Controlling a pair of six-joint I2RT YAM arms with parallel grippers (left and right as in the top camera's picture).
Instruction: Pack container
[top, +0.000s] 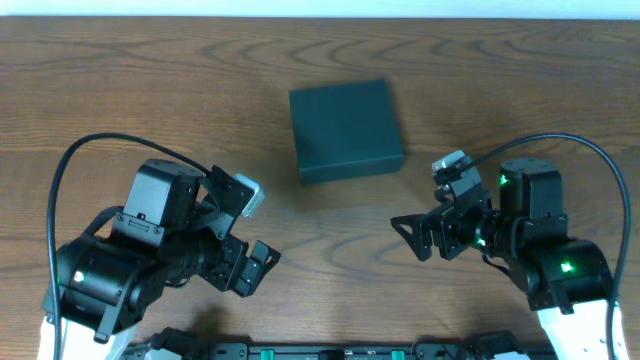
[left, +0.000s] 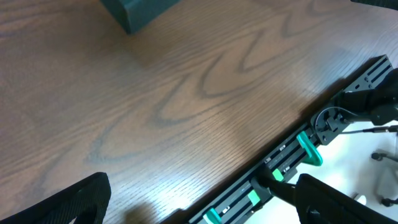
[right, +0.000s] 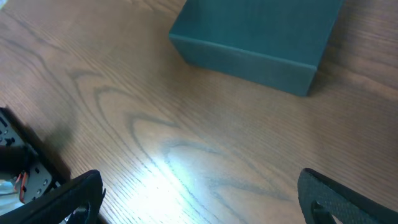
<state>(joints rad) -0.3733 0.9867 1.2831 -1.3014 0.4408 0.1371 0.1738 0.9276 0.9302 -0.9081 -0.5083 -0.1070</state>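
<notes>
Overhead view shows the left gripper (top: 254, 228) with its two black fingers spread wide, holding nothing and touching nothing. Its own wrist camera agrees: one dark fingertip (left: 81, 200) sits at the lower left corner and the other at the lower right, with bare wood grain and part of the black rail between them. The right gripper (top: 421, 198) is likewise splayed wide and empty, its jaws pointing inward toward the middle of the table (top: 150, 80); from its wrist camera the two fingertips (right: 74, 198) stand at opposite lower corners over bare tabletop.

Ahead of both grippers and apart from each lies the container (top: 345, 128), a matte dark teal square box resting flat on the wood with its lid down. It sits near the table's middle, slightly nearer the right gripper than the left.

Behind the grippers, the black arms carry looping black cables (top: 62, 175), and green lights glow on the right arm. A black rail with green clamps (left: 283, 167) runs along the table's near edge.
</notes>
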